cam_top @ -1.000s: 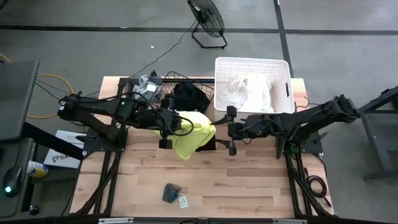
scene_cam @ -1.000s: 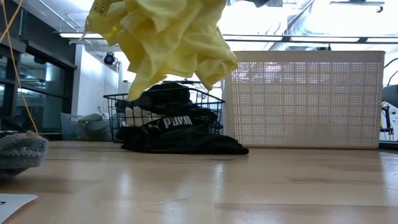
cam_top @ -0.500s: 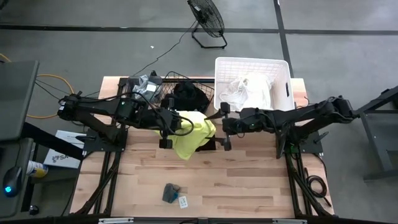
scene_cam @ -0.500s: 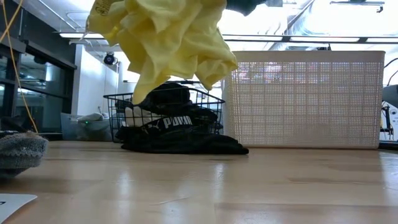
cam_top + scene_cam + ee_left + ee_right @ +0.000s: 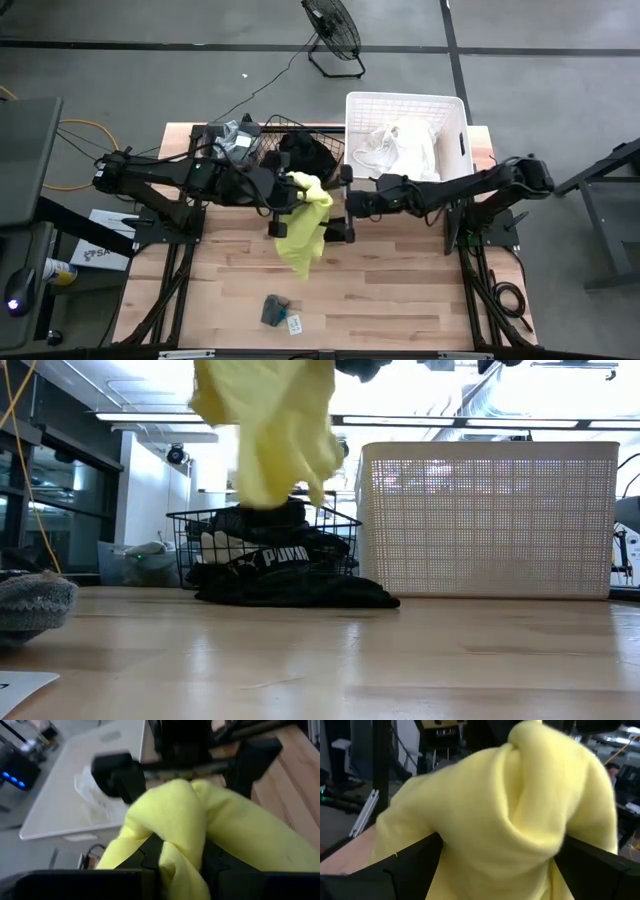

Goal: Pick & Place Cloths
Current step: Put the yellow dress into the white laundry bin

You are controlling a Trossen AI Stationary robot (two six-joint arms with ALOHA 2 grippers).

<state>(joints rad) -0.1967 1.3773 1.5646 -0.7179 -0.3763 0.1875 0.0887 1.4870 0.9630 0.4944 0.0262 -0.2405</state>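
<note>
Narrowed since before, neon yellow cloth [image 5: 303, 225] hangs bunched between both arms' fingers.

Left gripper [image 5: 182, 870] fingertips buried under the yellow cloth [image 5: 200, 835], cloth's upper end cut off in low view, right gripper [image 5: 495, 865] fingers' tips covered by cloth

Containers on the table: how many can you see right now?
2. A black wire basket sits at the table's far edge with dark cloths spilling out; a white tub stands directly to its right, holding white cloths.
</note>
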